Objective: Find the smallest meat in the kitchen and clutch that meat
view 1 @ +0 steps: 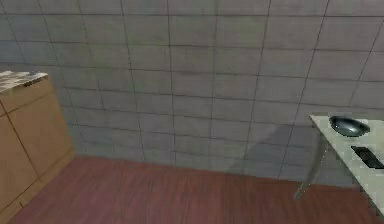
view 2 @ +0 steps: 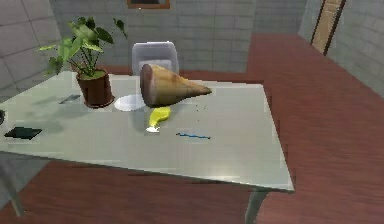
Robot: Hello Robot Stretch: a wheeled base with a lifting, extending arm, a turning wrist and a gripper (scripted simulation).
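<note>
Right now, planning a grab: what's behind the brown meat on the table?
Behind the brown meat stands a pale chair back; a white plate pokes out beside it. The table patch it covers is hidden.

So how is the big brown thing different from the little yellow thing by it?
The brown lump is far bigger than the yellow thing. The brown lump is a cone tapering to a point; the yellow thing is a low blob. Both rest on the table, close together.
</note>
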